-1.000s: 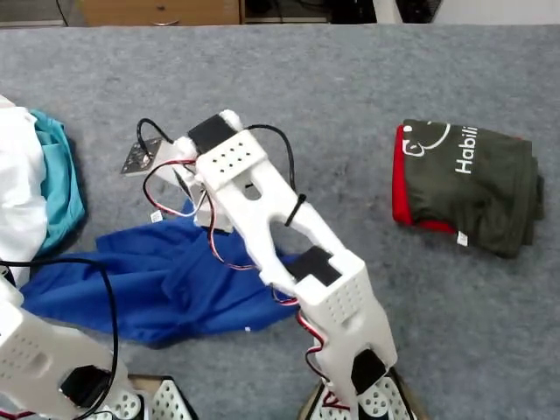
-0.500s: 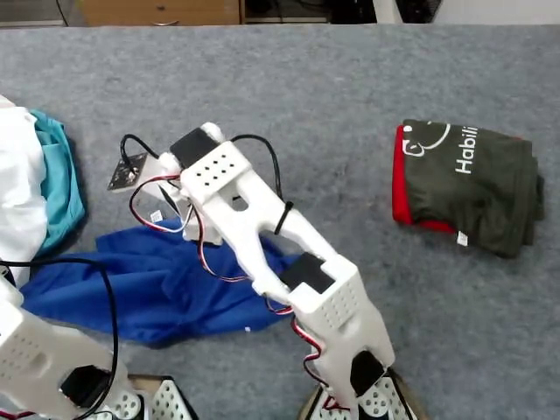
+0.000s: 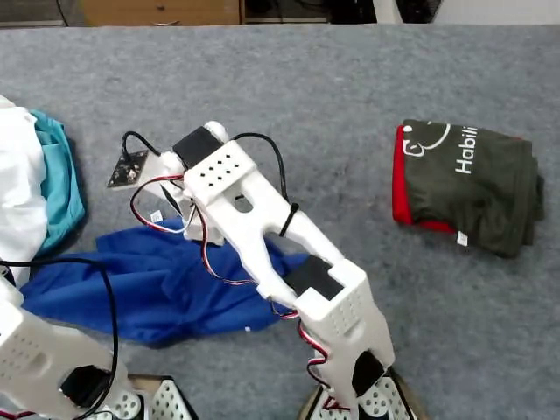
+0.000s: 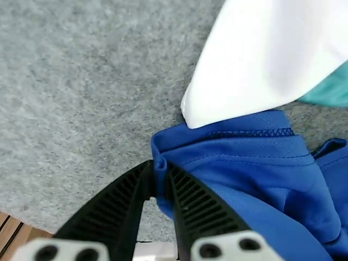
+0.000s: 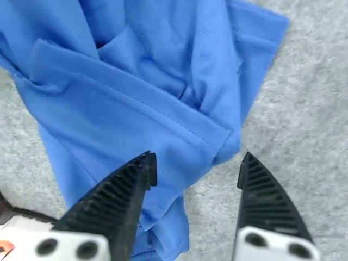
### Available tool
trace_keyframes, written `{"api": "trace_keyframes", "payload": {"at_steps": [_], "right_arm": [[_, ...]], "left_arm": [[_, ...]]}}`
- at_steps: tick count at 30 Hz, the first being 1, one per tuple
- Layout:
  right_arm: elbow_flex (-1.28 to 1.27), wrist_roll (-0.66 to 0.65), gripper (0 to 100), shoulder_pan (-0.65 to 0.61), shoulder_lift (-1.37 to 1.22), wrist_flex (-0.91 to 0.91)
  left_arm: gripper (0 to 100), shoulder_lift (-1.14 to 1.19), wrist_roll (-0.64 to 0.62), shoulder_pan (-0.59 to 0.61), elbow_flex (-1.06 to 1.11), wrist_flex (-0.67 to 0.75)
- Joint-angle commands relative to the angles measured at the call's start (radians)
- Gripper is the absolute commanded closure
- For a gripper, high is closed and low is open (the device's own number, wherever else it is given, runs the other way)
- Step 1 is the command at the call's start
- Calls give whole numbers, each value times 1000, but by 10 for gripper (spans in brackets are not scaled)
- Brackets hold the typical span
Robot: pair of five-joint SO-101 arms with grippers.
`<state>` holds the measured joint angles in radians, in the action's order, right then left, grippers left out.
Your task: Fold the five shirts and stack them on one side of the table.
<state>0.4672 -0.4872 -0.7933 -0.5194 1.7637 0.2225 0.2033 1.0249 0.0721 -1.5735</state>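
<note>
The folded dark shirt [image 3: 468, 188] with a red one beneath it lies at the right of the grey worktop [image 3: 350, 79]. It carries white print on its upper face, and a small white label [image 3: 462, 238] sticks out at its near edge. The blue shirt [image 3: 157, 289] lies crumpled and unfolded at the near left. A white shirt [image 3: 17, 184] and a teal shirt [image 3: 57, 188] are heaped at the left edge just beyond it. In the left wrist view the left pincer [image 4: 159, 166] is clenched on a small fold at the hem of the blue shirt [image 4: 255, 163], close to the white shirt [image 4: 272, 49] and a corner of the teal shirt [image 4: 331, 92]. The right pincer [image 5: 197, 160] is released, its jaws spread wide above a seamed edge of the blue shirt [image 5: 125, 81], with grey worktop showing between the tips. Since a second ago the right arm [image 3: 262, 227] has swung its wrist to the left, over the far edge of the blue shirt, with little further shift in the last half second. The folded pile and the heap at the left lie as they did.
</note>
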Motion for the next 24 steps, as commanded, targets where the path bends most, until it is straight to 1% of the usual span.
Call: {"api": "trace_keyframes", "payload": {"at_steps": [1, 24], "right_arm": [[-28, 8, 746, -5, 94, 21], [-147, 5, 746, -4, 282, 21]], "left_arm": [[981, -15, 6, 2, 0, 8], [981, -15, 6, 2, 0, 8]]}}
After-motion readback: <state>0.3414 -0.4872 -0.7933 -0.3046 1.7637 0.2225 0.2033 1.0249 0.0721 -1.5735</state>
